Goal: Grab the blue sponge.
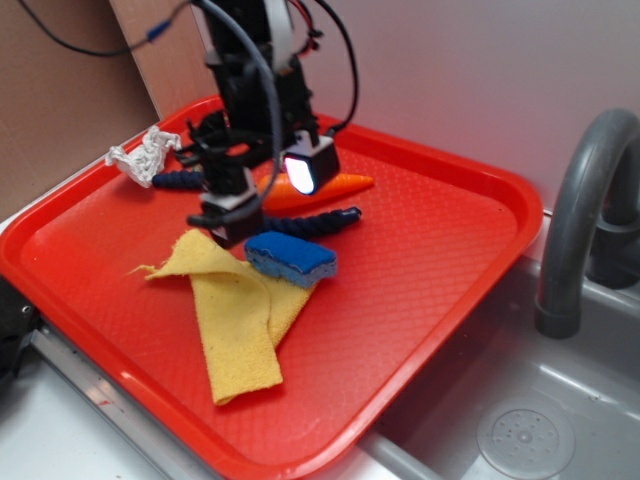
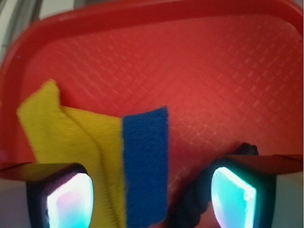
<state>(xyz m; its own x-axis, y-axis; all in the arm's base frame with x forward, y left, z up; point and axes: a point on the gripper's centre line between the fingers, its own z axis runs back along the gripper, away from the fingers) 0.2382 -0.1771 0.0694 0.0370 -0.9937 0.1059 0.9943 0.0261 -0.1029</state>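
Note:
The blue sponge (image 1: 291, 258) lies on the red tray (image 1: 430, 250), its left end resting on a yellow cloth (image 1: 235, 310). My gripper (image 1: 268, 198) hovers just behind and above the sponge, wide open, with nothing between its fingers. In the wrist view the blue sponge (image 2: 145, 164) runs as a long strip between my two glowing pads (image 2: 71, 199), nearer the left one, and my gripper (image 2: 151, 199) stands apart from it on both sides. The yellow cloth (image 2: 71, 133) spreads to the sponge's left.
An orange toy carrot (image 1: 335, 187) and dark navy rope pieces (image 1: 318, 222) lie behind the sponge; one rope piece (image 2: 192, 202) sits by my right pad. A white crumpled thing (image 1: 145, 157) rests at the tray's back left. A sink (image 1: 520, 420) with a grey faucet (image 1: 580, 210) lies to the right.

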